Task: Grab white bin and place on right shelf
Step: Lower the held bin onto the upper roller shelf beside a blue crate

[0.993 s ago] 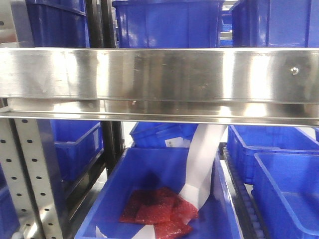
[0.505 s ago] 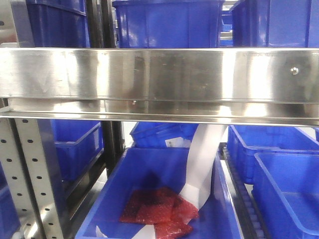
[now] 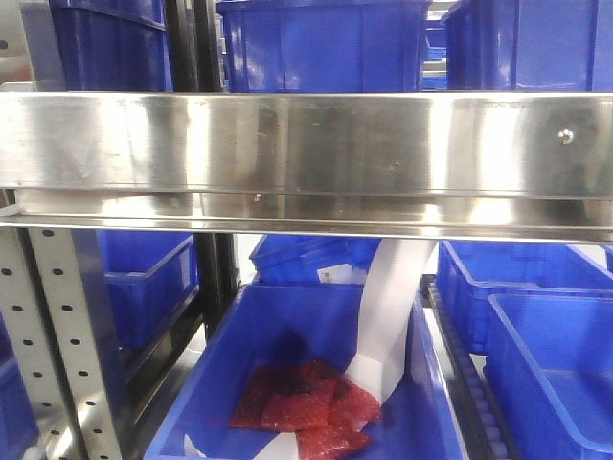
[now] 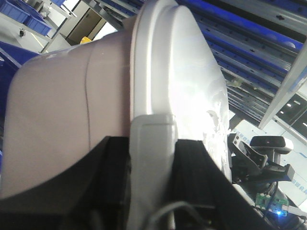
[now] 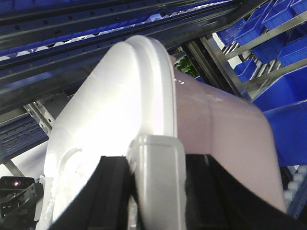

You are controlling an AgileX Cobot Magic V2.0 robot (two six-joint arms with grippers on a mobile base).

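The white bin (image 4: pixel 57 105) fills the left wrist view, its pale pinkish side on the left and its white lid (image 4: pixel 187 72) on the right. My left gripper (image 4: pixel 152 143) is shut on the grey latch at the bin's rim, one black finger on each side of it. In the right wrist view the white bin (image 5: pixel 220 129) shows its other end, and my right gripper (image 5: pixel 156 163) is shut on that end's latch in the same way. The right shelf (image 3: pixel 306 144) spans the front view as a broad shiny steel rail. Neither the bin nor a gripper shows in the front view.
Blue crates (image 3: pixel 321 43) stand behind and above the rail. Below it, a blue crate (image 3: pixel 230 345) holds red packets (image 3: pixel 306 402) and a white paper strip (image 3: pixel 388 316). A perforated grey upright (image 3: pixel 57 335) stands at the left. More blue crates (image 5: pixel 288 91) and roller rails surround the bin.
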